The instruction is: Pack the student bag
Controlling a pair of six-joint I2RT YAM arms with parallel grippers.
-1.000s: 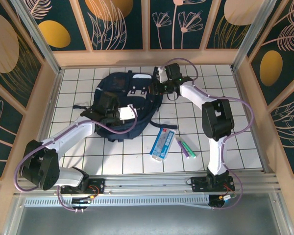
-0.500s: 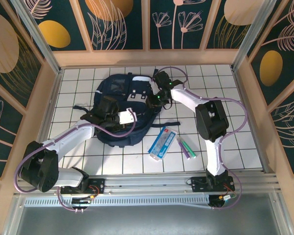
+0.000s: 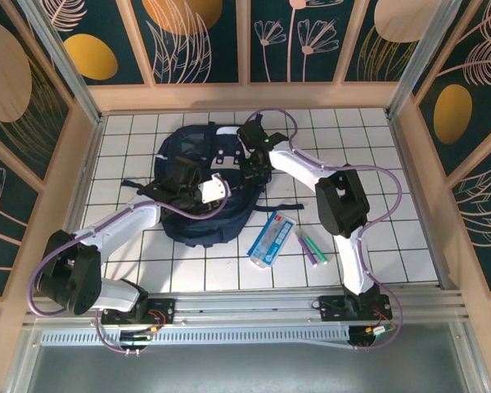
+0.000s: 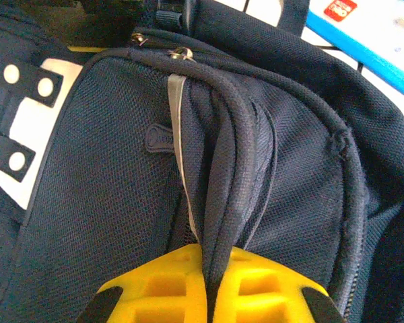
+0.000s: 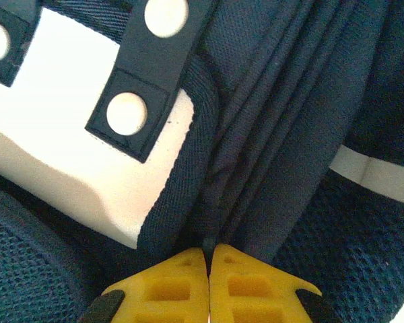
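Student bag (image 3: 204, 223) fabric pinched tight: left hand (image 4: 207, 269), right hand (image 5: 209, 259).

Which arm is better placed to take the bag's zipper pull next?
Left, probably. The left end effector pinches a fold of the student bag, and the zipper pull lies straight ahead. The right end effector grips beside the white panel.

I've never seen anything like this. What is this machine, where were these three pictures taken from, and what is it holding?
These are two robot arms bolted to a tiled table. One picture looks down from above; the other two come from small cameras on each wrist, so the yellow shapes are the arms' own fingers. On the table lie a navy bag, a flat blue-and-white pack and two pens. The left gripper and right gripper each pinch a fold of the bag's fabric.
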